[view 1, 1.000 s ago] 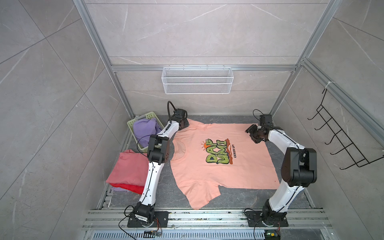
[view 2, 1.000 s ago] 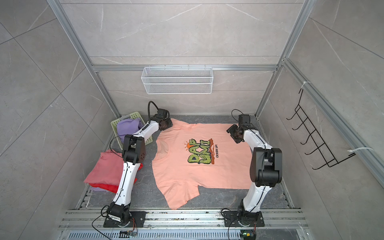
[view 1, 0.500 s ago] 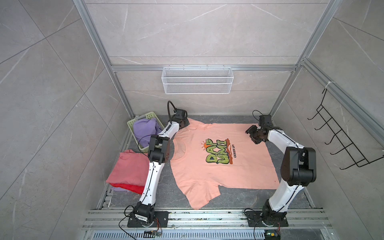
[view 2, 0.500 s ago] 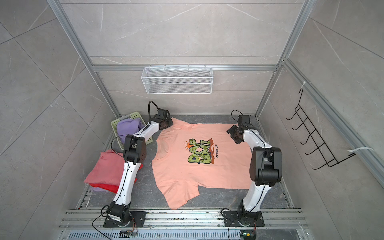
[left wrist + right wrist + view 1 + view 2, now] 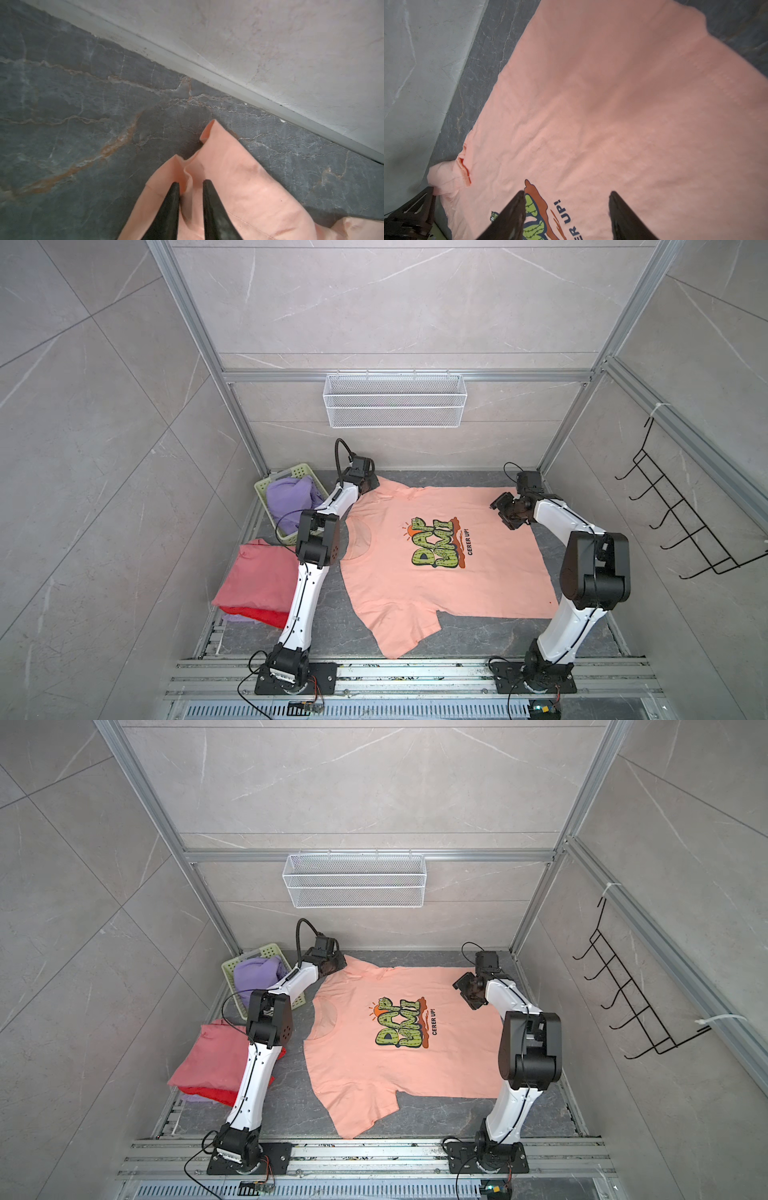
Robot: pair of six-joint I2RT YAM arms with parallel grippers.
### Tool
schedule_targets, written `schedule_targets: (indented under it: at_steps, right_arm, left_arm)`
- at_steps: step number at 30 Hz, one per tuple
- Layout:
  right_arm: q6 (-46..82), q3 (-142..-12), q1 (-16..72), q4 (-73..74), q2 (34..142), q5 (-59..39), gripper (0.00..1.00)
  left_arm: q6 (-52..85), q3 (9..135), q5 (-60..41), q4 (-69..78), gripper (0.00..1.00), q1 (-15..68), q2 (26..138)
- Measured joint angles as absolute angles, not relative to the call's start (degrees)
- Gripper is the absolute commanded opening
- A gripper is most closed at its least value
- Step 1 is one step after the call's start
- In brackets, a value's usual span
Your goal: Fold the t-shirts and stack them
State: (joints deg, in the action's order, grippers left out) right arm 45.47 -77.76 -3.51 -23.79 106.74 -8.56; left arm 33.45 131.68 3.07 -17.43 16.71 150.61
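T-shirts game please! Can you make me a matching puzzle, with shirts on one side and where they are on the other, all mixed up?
Shirts:
1. peach shirt
2. rose shirt
3. red shirt
4. crumpled lavender shirt

Places:
a. in the basket
b. top of the pile
c. spread flat on the table
d. in the pile, right under the top shirt

Pairs: 1-c, 2-b, 3-d, 4-a.
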Motion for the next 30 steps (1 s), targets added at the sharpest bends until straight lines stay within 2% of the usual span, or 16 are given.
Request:
schedule_targets:
  at_steps: [3,4,15,22,30]
  right_arm:
    - [45.5,-77.8,-3.5,-23.8,107.0,-8.6,0.64]
    - [45.5,-77.8,-3.5,-23.8,107.1,-8.6,0.64]
    - [45.5,-77.8,-3.5,-24.3,107.4,-7.8,0.63]
    - [45.5,-77.9,-3.5,-24.8,107.4,-7.2,0.63]
    - [45.5,-77.9,-3.5,-26.0,107.5,-6.4,0.63]
  left_arm:
    - [33.1,132.4,2.3,-16.8,0.01,16.7,150.6]
    - [33.0,132.5,1.9,-16.5,0.00,16.7,150.6]
    - [34.9,135.9,-0.6,-12.9,0.00,16.4,152.7]
    - [48.3,136.1,-0.7,1.8,0.00,14.6,154.6]
    - [63.4,145.1,0.4,13.6,0.00,13.8,166.4]
